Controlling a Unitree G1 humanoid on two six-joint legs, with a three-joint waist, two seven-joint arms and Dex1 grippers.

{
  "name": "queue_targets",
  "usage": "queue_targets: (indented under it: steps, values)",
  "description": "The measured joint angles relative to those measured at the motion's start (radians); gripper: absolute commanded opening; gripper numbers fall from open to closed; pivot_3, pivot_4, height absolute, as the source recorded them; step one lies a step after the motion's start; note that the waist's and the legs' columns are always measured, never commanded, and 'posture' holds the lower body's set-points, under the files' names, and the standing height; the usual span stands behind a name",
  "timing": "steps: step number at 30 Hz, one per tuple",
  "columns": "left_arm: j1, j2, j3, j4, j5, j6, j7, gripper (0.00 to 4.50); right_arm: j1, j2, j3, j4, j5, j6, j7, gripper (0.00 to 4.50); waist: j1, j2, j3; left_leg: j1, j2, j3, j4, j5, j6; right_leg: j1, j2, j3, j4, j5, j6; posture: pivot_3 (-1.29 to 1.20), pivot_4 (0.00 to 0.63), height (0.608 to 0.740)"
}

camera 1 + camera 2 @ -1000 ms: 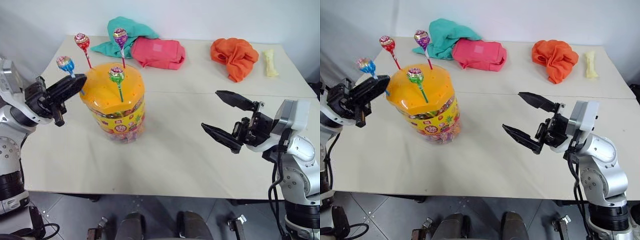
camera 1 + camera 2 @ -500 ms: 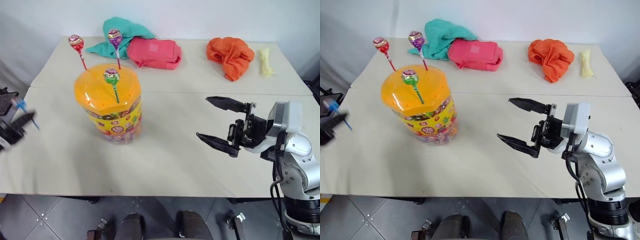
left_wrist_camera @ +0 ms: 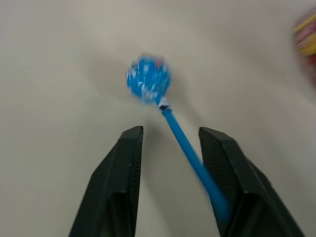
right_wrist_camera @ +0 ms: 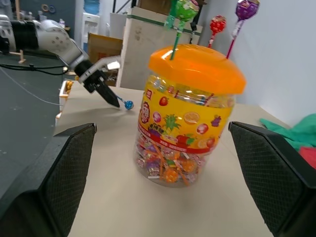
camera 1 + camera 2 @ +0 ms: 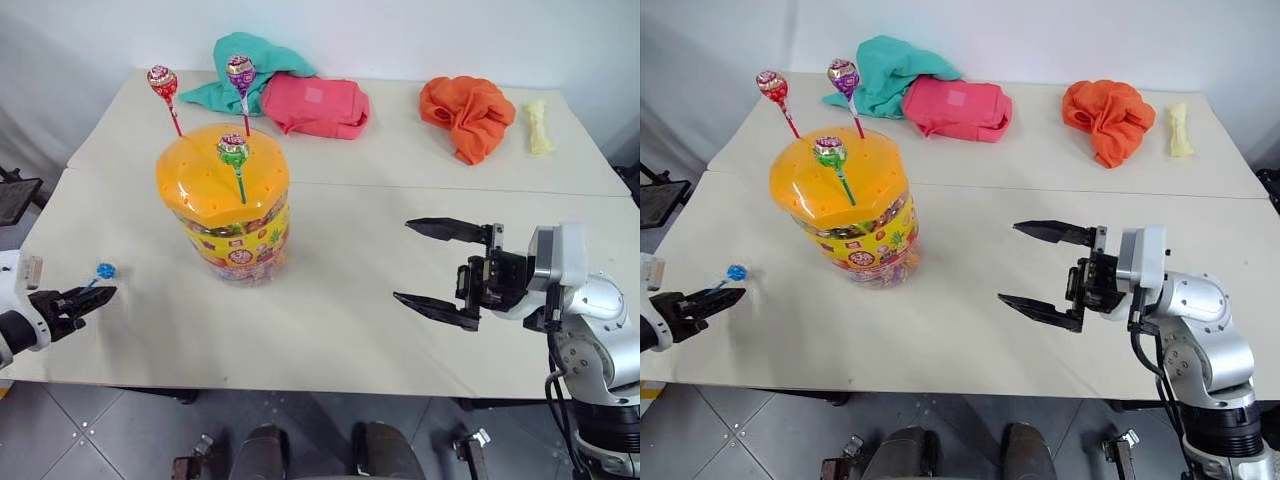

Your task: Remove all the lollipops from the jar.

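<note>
moved off the jar (image 5: 224, 203): blue-stick lollipop (image 3: 148, 81), on my table (image 5: 400, 170) between parted left gripper (image 3: 168, 136) fingers; right gripper (image 5: 420, 262) wide open.

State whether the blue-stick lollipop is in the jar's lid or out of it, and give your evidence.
Out. The blue-stick lollipop is down at the table by the left gripper, well apart from the jar; whether it rests on the table is unclear.

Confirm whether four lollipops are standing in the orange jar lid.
No. Three lollipops stand in the jar lid; the blue one lies at the left gripper.
</note>
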Motion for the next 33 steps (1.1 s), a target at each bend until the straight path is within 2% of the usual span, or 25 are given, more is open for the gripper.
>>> queue_targets:
  steps: [3, 6, 9, 12, 14, 17, 18, 20, 24, 33]
  values:
    - [0.008, 0.048, 0.054, -0.003, 0.007, -0.121, -0.190, 1.77, 0.000, -0.002, -0.027, -0.001, 0.017, 0.006, -0.013, 4.50, 0.000, 0.001, 0.001, 0.000, 0.000, 0.003, 0.000, 0.000, 0.000, 0.000, -0.001, 0.000, 0.000, 0.000, 0.000, 0.00, 0.150, 0.740]
    - [-0.144, 0.034, 0.069, -0.001, -0.047, -0.183, -0.298, 1.77, -0.021, -0.012, -0.078, 0.000, 0.060, 0.043, -0.059, 4.50, 0.016, 0.003, 0.002, -0.002, 0.000, 0.005, 0.003, 0.000, 0.000, 0.000, 0.000, -0.002, 0.000, 0.000, 0.000, 0.00, 0.150, 0.740]
    - [-0.347, -0.020, 0.033, 0.005, -0.076, -0.211, -0.299, 1.77, -0.039, -0.012, -0.104, -0.006, 0.092, 0.066, -0.100, 4.50, 0.023, 0.003, 0.002, -0.001, -0.001, 0.005, 0.002, 0.000, 0.000, 0.001, -0.001, -0.001, 0.001, 0.000, 0.000, 0.00, 0.150, 0.740]
    - [-0.590, -0.145, -0.089, 0.050, -0.055, -0.236, -0.243, 1.77, -0.059, 0.011, -0.107, -0.011, 0.116, 0.098, -0.157, 4.50, 0.031, 0.003, 0.001, -0.002, -0.001, 0.005, 0.004, 0.000, 0.000, 0.001, 0.000, -0.002, 0.002, 0.000, 0.000, 0.00, 0.150, 0.740]
    - [-0.682, -0.183, -0.171, 0.082, -0.022, -0.247, -0.226, 1.77, -0.067, 0.015, -0.107, -0.018, 0.134, 0.115, -0.180, 4.50, 0.026, 0.001, 0.001, -0.002, -0.002, 0.006, 0.004, 0.000, 0.000, 0.000, 0.000, -0.002, 0.002, 0.001, 0.001, 0.00, 0.150, 0.740]
    - [-0.767, -0.207, -0.229, 0.132, 0.003, -0.238, -0.221, 1.77, -0.065, 0.014, -0.112, -0.024, 0.142, 0.131, -0.198, 4.50, 0.005, 0.001, 0.001, -0.002, -0.001, 0.011, 0.001, 0.000, 0.000, -0.003, 0.000, -0.003, 0.002, 0.001, 0.001, 0.00, 0.150, 0.740]
    - [-0.795, -0.218, -0.239, 0.150, 0.005, -0.230, -0.223, 1.59, -0.065, 0.014, -0.112, -0.025, 0.142, 0.132, -0.202, 4.50, -0.001, 0.001, 0.001, -0.002, -0.001, 0.011, 0.000, 0.000, 0.000, -0.004, 0.000, -0.003, 0.002, 0.001, 0.001, 0.00, 0.150, 0.740]
    - [-0.827, -0.230, -0.262, 0.162, 0.007, -0.211, -0.227, 1.22, -0.062, 0.014, -0.113, -0.027, 0.142, 0.133, -0.206, 4.50, -0.006, 0.001, 0.001, -0.002, -0.001, 0.012, 0.000, 0.000, 0.000, -0.005, 0.000, -0.003, 0.002, 0.001, 0.001, 0.00, 0.150, 0.740]
    - [-0.858, -0.240, -0.265, 0.193, 0.006, -0.180, -0.234, 0.01, -0.048, 0.015, -0.113, -0.048, 0.142, 0.133, -0.221, 4.50, -0.009, 0.001, 0.001, -0.002, 0.000, 0.012, 0.002, 0.000, 0.000, -0.005, -0.001, -0.003, 0.004, 0.001, 0.001, 0.00, 0.150, 0.740]
    - [-0.889, -0.277, -0.223, 0.193, -0.017, -0.136, -0.170, 0.01, -0.044, 0.023, -0.113, -0.056, 0.142, 0.128, -0.241, 4.50, 0.003, -0.001, 0.002, -0.003, -0.001, 0.011, 0.004, 0.000, 0.001, -0.004, -0.001, -0.003, 0.004, 0.001, 0.001, 0.00, 0.150, 0.740]
